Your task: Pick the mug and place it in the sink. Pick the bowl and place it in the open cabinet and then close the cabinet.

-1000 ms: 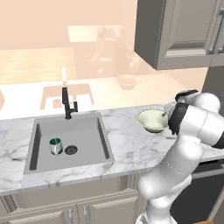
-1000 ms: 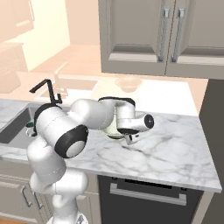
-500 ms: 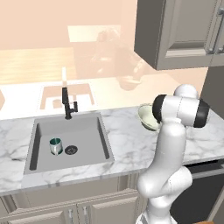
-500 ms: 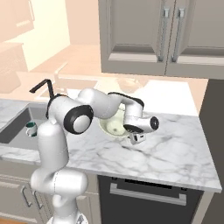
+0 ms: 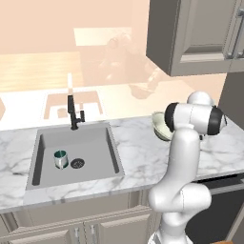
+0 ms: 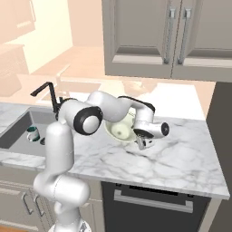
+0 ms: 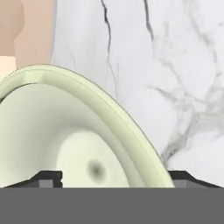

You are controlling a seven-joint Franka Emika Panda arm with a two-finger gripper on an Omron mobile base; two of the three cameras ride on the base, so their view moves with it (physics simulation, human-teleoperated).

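Observation:
The bowl, pale green-white, stands on the marble counter right of the sink. My gripper is at the bowl's right rim, pointing down. In the hand view the bowl is very close, and its rim runs between the two fingertips of the gripper, which stand wide apart and open. The mug, teal above, stands upright in the sink beside the drain. The cabinet hangs on the wall above the counter; its two doors look flush in the right base view.
A dark faucet rises behind the sink. White marble counter stretches right of the bowl to the front edge. An oven front sits under the counter. My arm's elbow stands over the counter near the bowl.
The arm has swung its elbow up and around, and the hand has settled lower at the bowl's right rim. The mug has stayed in place, but the bowl has tipped and shifted.

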